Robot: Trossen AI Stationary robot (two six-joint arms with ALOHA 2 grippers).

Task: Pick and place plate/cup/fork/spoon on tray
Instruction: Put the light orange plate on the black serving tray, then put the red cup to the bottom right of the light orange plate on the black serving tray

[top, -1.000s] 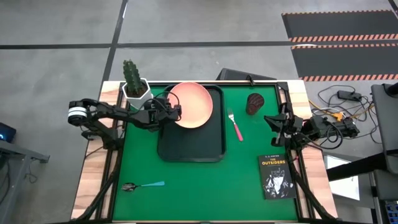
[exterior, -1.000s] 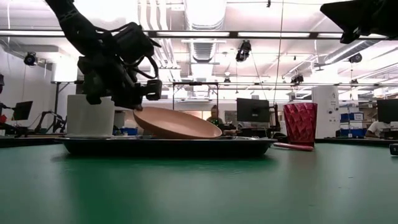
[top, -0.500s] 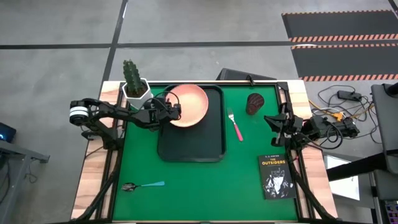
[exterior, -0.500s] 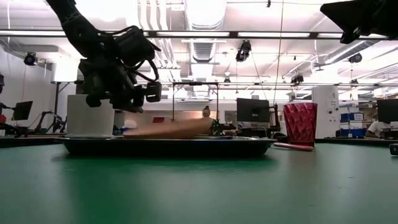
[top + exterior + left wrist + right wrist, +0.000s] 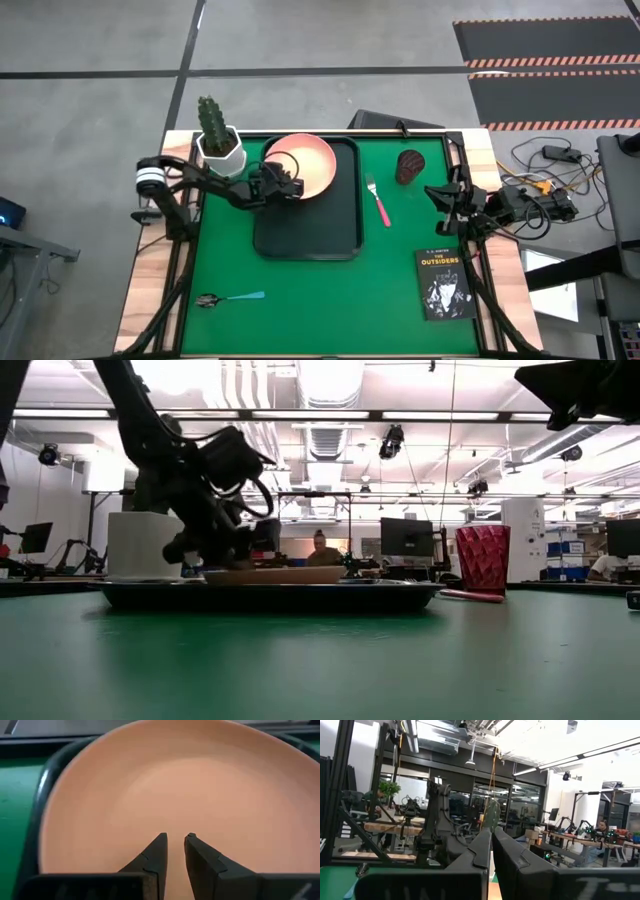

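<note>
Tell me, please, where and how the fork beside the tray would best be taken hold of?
Judging from above, the fork lies flat on the green table between the tray and the cup, tines toward the far edge. Grip the pink handle near its middle, coming straight down with the fingers across its narrow width; its sides look clear.

Plate point(image 5: 306, 165) flat on tray point(image 5: 310, 235) far end; left hand point(image 5: 283, 186) at plate's rim, apparently released.

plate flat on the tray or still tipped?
Flat: in the low view the plate lies level on the tray, left gripper at its rim.
</note>
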